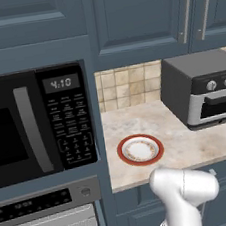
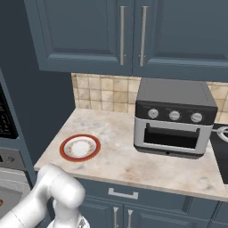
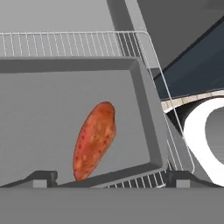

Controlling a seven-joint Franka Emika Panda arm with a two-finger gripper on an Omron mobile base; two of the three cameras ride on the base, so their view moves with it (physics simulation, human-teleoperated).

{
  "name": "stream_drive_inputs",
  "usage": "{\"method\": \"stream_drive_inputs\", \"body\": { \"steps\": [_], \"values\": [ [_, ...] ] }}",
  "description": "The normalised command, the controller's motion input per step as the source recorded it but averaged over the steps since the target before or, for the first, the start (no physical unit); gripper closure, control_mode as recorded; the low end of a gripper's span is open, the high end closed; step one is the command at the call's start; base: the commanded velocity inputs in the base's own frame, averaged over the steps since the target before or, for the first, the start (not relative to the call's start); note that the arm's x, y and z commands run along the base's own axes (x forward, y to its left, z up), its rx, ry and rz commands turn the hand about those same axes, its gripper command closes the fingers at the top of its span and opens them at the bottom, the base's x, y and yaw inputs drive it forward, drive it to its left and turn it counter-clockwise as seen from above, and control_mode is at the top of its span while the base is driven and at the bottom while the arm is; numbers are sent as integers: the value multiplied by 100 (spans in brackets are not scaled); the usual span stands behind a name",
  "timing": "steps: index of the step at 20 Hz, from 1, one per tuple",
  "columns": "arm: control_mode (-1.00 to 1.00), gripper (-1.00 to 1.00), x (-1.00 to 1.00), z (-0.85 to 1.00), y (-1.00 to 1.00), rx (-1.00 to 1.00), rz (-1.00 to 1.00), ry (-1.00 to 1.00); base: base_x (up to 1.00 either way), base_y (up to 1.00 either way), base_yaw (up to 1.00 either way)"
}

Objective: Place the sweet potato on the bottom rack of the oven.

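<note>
The sweet potato (image 3: 95, 140), reddish-orange and oblong, lies free on a grey tray (image 3: 43, 96) that rests on a wire rack (image 3: 65, 43) inside the oven (image 1: 46, 202). I cannot tell which rack level this is. My gripper (image 3: 113, 178) hangs just above the near end of the tuber, open. Its two dark fingertips (image 3: 41, 177) stand wide apart, one on each side, and touch nothing. In the left base view the oven's dark display strip and open cavity sit at the lower left, under the microwave. The right base view catches the oven (image 2: 6, 178) at its left edge.
A black microwave (image 1: 36, 125) is built in above the oven. On the marble counter (image 1: 189, 140) to the right lie a white red-rimmed plate (image 1: 140, 150) and a dark toaster oven (image 1: 203, 93). Blue cabinets hang above. The tray's raised rim (image 3: 151, 113) borders the tuber.
</note>
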Motion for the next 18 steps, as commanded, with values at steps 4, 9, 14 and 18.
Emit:
{"method": "stream_drive_inputs", "body": {
  "steps": [4, 9, 14, 18],
  "values": [
    [-100, -100, -71, 92, -1, 0, 0, -8, 0, 0, 0],
    [-100, -100, -78, 89, -33, 10, 1, -10, 0, 0, 0],
    [-100, -100, -77, 85, -77, 26, 6, -9, 0, 0, 0],
    [-100, -100, -55, 73, -100, 43, 3, -8, 0, 0, 0]
  ]
}}
